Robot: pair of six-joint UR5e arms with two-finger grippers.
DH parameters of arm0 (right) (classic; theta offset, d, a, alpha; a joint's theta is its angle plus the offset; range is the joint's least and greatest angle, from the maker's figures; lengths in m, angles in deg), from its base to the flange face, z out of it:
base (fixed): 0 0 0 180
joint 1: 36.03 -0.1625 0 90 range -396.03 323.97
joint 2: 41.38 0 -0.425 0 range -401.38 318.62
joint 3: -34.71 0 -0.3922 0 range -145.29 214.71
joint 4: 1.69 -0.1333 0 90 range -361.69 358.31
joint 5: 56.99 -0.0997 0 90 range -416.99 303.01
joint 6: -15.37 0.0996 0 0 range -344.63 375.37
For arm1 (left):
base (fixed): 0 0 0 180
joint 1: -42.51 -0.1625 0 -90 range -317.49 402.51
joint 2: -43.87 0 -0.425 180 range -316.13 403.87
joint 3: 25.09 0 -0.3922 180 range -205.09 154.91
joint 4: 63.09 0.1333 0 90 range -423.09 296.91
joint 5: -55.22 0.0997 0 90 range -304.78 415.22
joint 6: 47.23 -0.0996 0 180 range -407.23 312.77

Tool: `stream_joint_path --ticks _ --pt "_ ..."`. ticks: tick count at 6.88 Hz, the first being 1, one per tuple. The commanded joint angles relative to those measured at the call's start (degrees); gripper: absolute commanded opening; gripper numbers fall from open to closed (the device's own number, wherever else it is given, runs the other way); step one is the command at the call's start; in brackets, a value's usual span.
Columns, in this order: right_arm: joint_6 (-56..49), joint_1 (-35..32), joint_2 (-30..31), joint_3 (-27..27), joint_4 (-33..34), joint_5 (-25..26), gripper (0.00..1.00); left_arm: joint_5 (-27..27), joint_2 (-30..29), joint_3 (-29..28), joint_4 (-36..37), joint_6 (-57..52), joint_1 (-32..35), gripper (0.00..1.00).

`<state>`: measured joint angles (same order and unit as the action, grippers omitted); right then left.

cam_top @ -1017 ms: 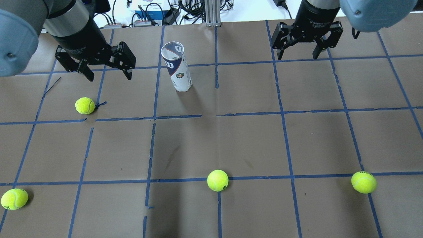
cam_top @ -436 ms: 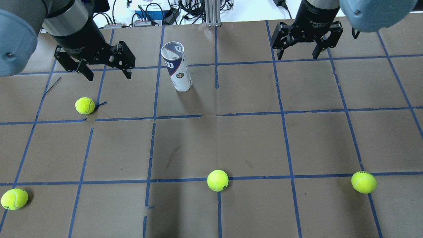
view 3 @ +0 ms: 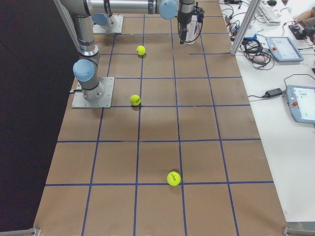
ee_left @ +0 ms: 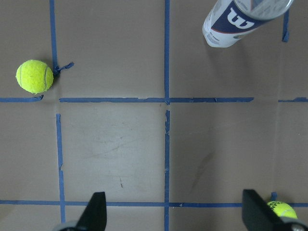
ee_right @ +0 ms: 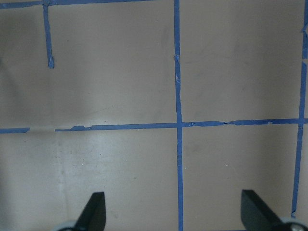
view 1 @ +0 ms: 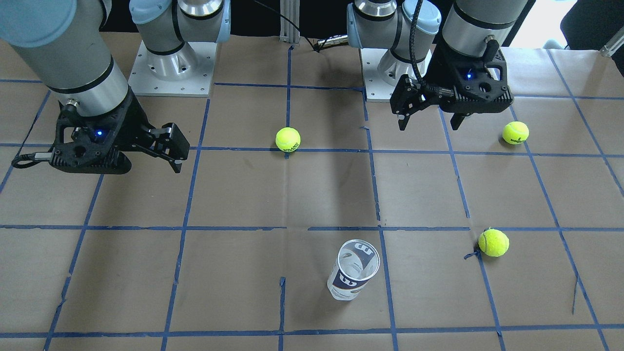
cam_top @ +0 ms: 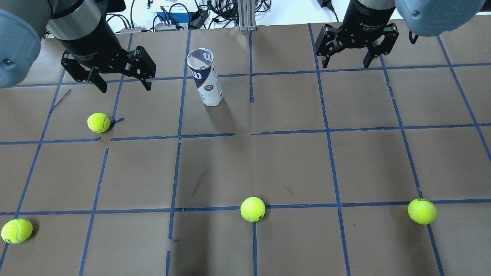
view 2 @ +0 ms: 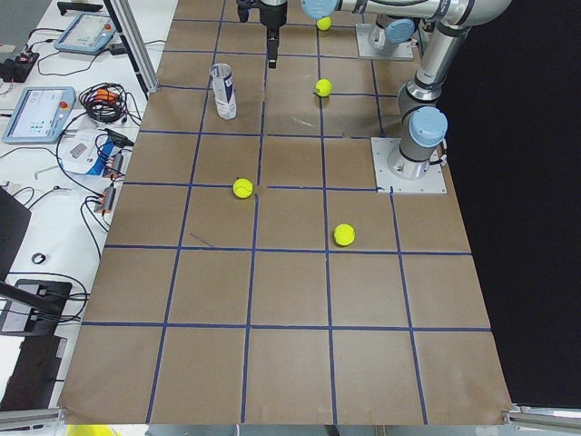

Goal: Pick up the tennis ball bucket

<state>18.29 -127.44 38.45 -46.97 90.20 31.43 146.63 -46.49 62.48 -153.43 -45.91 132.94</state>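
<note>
The tennis ball bucket point(cam_top: 204, 76) stands upright on the brown paper-covered table point(cam_top: 291, 161), in the far part of it and a little left of centre, its open mouth up and nothing touching it. The left gripper point(cam_top: 126, 87) hangs above the table to the left of the bucket, near it but apart from it, with its fingers point(cam_top: 102, 86) spread wide and nothing between them. In the left wrist view the bucket shows at the top right, well beyond the fingertips. The right gripper point(cam_top: 346, 64) hangs over the far right of the table, well apart from the bucket, its fingers also spread and empty. One tennis ball point(cam_top: 98, 122) lies just nearer than the left gripper. A left ball point(cam_top: 16, 230), a middle ball point(cam_top: 252, 209) and a right ball point(cam_top: 422, 211) lie along the near side.
</note>
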Motion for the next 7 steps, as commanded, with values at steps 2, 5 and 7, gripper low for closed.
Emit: stream_joint_path --ticks 2,5,7 --pt "-0.3 0.5 0.1 -0.1 -0.1 0.0 1.0 -0.2 0.0 0.1 0.1 0.0 0.0 1.0" --pt "-0.4 0.5 0.1 0.0 0.0 0.0 1.0 -0.2 0.0 0.1 0.3 0.0 0.0 1.0" --pt "-0.4 0.6 0.1 0.0 0.0 0.1 1.0 -0.2 0.0 0.1 0.3 0.0 0.0 1.0"
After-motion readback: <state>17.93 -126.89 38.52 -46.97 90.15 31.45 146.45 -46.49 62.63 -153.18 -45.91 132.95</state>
